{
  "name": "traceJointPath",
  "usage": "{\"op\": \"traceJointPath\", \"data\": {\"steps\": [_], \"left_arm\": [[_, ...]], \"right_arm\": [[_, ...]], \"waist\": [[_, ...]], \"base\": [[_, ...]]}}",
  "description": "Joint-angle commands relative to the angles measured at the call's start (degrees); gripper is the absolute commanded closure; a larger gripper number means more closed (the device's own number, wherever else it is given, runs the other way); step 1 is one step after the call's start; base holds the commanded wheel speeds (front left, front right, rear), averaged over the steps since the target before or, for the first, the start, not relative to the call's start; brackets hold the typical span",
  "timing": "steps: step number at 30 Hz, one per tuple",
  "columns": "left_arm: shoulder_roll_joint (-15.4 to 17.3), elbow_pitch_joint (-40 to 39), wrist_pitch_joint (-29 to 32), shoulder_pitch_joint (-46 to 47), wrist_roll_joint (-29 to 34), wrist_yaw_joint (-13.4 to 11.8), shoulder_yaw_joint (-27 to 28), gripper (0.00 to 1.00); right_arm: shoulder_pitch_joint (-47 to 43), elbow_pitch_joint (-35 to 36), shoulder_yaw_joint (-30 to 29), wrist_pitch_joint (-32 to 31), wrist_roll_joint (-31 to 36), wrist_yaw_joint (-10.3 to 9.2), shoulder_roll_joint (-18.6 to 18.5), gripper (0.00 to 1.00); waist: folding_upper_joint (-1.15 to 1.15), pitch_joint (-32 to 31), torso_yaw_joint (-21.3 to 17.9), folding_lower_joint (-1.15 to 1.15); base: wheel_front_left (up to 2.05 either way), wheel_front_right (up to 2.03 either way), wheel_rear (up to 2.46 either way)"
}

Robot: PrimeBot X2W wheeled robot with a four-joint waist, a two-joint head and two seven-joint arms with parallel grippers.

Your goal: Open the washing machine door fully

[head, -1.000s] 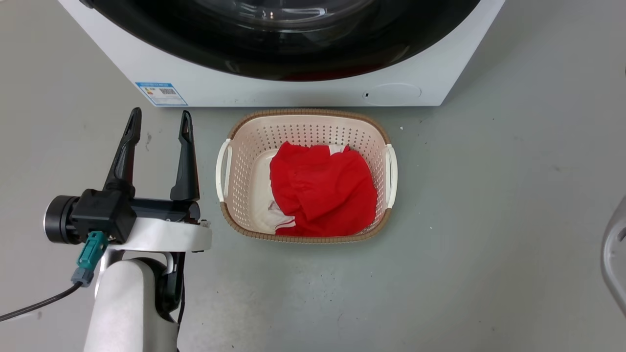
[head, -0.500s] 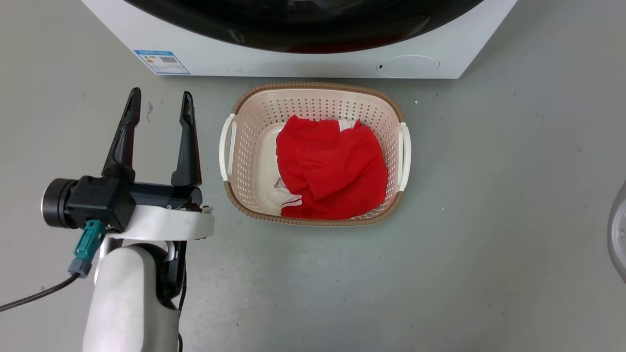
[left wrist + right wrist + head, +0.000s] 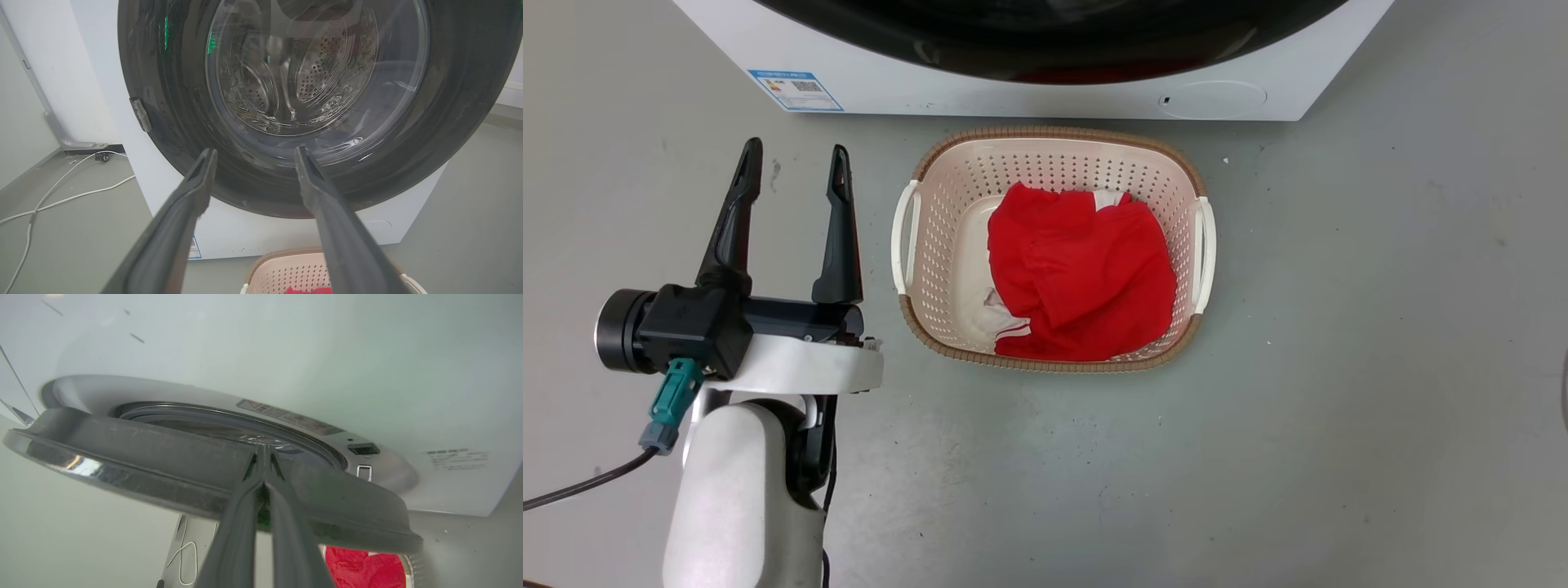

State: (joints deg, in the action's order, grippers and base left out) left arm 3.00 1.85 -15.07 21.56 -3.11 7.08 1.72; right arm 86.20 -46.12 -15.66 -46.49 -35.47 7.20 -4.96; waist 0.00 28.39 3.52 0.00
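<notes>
The washing machine (image 3: 1013, 94) is a white box at the top of the head view. Its door (image 3: 453, 122) is a glossy black disc with a clear glass bowl, through which the steel drum shows. In the right wrist view the washing machine door (image 3: 143, 457) stands ajar, a gap showing between it and the white front (image 3: 286, 355). My right gripper (image 3: 263, 451) is shut, its tips reaching over the door's edge into that gap, with nothing between the fingers. My left gripper (image 3: 795, 151) is open and empty over the floor, pointing at the door's lower part (image 3: 255, 151).
A beige perforated basket (image 3: 1054, 137) holding red cloth (image 3: 1086, 286) sits on the grey floor just in front of the machine. A blue label (image 3: 795, 88) and a round flap (image 3: 1213, 94) mark the machine's low front. White cables (image 3: 61, 200) lie on the floor to its left.
The head camera has moved: machine and basket sit higher and further right in the picture. The pale arm part at the right edge has slipped out of it. My left gripper stays open.
</notes>
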Motion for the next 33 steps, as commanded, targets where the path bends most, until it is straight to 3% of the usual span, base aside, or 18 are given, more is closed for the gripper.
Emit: {"op": "traceJointPath", "data": {"steps": [1, 7, 13, 33], "left_arm": [[-0.06, 0.07, -0.14, 0.83, 0.12, 0.19, 0.01, 0.0], [-0.09, 0.33, -0.14, 0.12, 0.07, 0.09, 0.23, 0.0], [-0.12, 0.69, -0.14, 0.08, -0.07, 0.07, -0.01, 0.0], [-0.13, 2.56, -0.13, -1.96, -0.64, 0.03, -0.35, 0.0]], "right_arm": [[-2.08, -0.58, 1.94, -1.84, -1.14, 0.53, 3.78, 1.0], [-5.95, 1.0, 3.12, -5.39, -6.33, 0.58, 3.97, 1.0], [-6.71, 2.18, 2.35, -6.12, -10.97, 0.35, 1.82, 1.0], [-14.2, 5.0, 13.62, -15.15, -25.55, 0.35, 2.28, 1.0]], "waist": [[0.0, -0.14, -0.06, 0.0], [0.0, -1.1, -0.52, 0.0], [0.0, -1.71, -0.85, 0.0], [0.0, -6.15, -0.31, 0.0]], "base": [[0.0, 0.0, 0.0], [0.0, 0.0, 0.0], [0.0, 0.0, 0.0], [0.0, 0.0, 0.0]]}}
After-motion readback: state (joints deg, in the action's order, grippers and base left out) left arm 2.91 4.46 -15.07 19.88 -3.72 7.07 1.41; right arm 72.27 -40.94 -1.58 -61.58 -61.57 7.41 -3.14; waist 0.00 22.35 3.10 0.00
